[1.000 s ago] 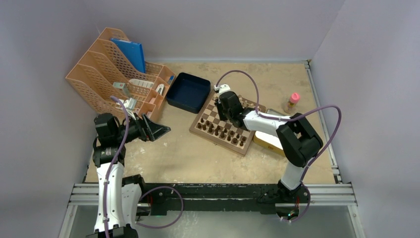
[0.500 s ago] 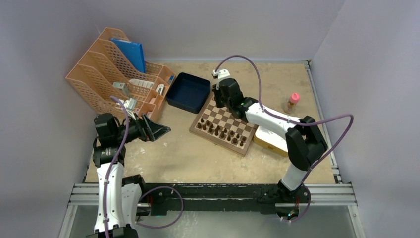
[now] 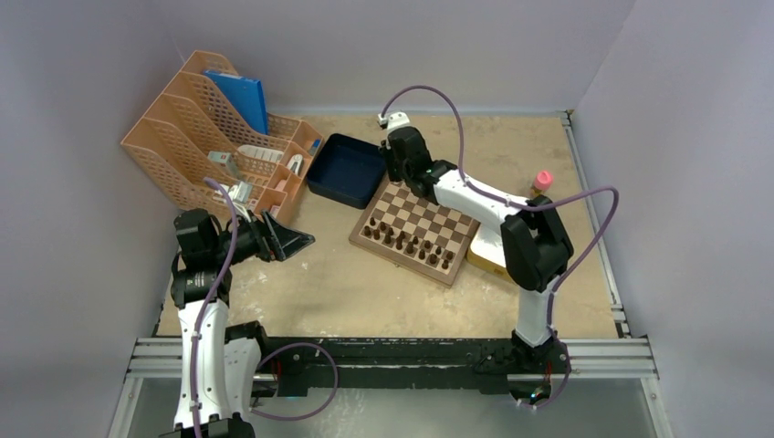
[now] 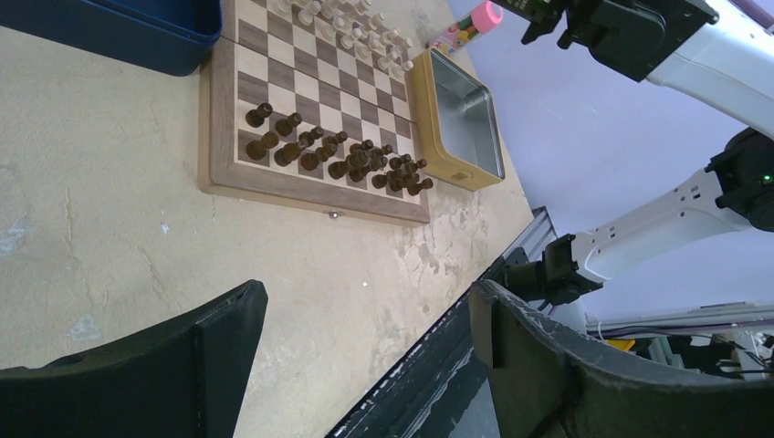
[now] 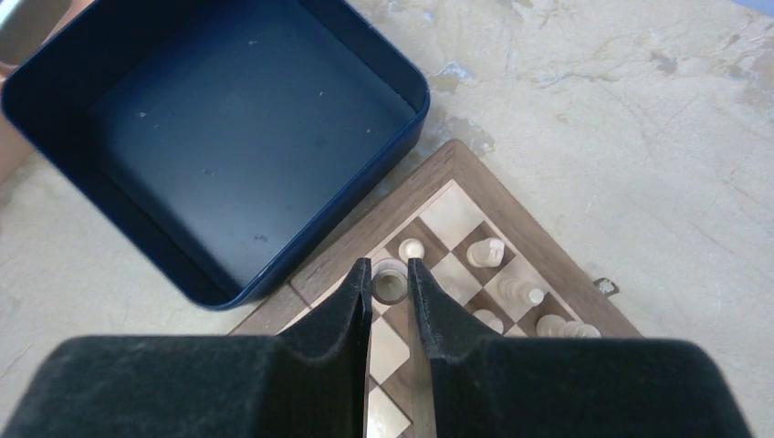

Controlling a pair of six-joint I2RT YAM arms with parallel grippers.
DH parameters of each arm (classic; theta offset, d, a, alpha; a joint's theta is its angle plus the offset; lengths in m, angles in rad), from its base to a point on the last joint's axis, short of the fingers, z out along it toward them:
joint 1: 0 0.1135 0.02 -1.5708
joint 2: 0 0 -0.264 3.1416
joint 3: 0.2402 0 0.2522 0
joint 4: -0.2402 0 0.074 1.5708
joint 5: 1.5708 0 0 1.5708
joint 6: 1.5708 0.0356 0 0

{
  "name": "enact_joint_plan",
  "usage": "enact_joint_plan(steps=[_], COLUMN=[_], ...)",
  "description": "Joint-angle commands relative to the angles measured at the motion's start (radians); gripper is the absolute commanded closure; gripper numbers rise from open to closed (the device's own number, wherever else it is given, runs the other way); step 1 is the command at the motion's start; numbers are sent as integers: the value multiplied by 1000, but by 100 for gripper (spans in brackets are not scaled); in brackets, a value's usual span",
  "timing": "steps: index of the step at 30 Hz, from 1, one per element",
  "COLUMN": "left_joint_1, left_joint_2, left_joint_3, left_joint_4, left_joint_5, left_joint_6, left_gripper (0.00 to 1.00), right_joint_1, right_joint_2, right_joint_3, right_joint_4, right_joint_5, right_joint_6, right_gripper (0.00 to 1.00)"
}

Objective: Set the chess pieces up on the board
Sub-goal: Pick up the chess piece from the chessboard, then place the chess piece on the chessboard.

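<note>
The board (image 3: 436,219) lies mid-table, with dark brown pieces (image 3: 407,243) along its near side. Light beige chess pieces (image 5: 488,252) stand along its far edge (image 4: 354,26). My right gripper (image 5: 390,281) is shut on one beige chess piece (image 5: 390,286), seen end-on between the fingertips. It hovers over the board's far left corner (image 5: 436,175), beside a beige pawn (image 5: 412,247). In the top view the right gripper (image 3: 402,178) sits at that corner. My left gripper (image 4: 365,301) hangs open and empty above bare table, well left of the board (image 4: 274,185).
A dark blue tray (image 3: 347,170) sits against the board's far left corner (image 5: 228,119). A yellow-rimmed tin (image 3: 486,255) lies at the board's right side (image 4: 461,119). A pink-capped bottle (image 3: 540,185) stands far right, and an orange desk organizer (image 3: 214,137) far left.
The right arm has swung from over the board's middle towards its far left corner, carrying the beige piece. The left arm has stayed still.
</note>
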Motion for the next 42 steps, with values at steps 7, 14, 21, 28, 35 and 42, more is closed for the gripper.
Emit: enact_joint_plan(steps=[7,14,21,28,35,42], left_joint_1=[-3,-3,-3,-3,-3,-3], left_joint_2=[-11,-12,-14,-11,-3,-21], left_joint_3=[31,30,31,31,31,36], left_joint_4=[14,17,14,15,17,11], left_joint_5=[5,5,5,2,0,-11], left_joint_6=[29,27,29,27,28,30], left_gripper=[18,18,17,17,17,16], right_joint_1=[-52,-74,-86,-87,-87,-88], right_joint_2=[93,148,200,228,254,265], right_joint_3=[141,183,218,226,234,225], right_joint_4=[-26,-43,-63,-65,-82,-69], right_joint_5=[28,20,0,-16,-12,-7], right_joint_6=[-7,-3,-5,-4,2,1], right_gripper=[88,88,88,88,88,88])
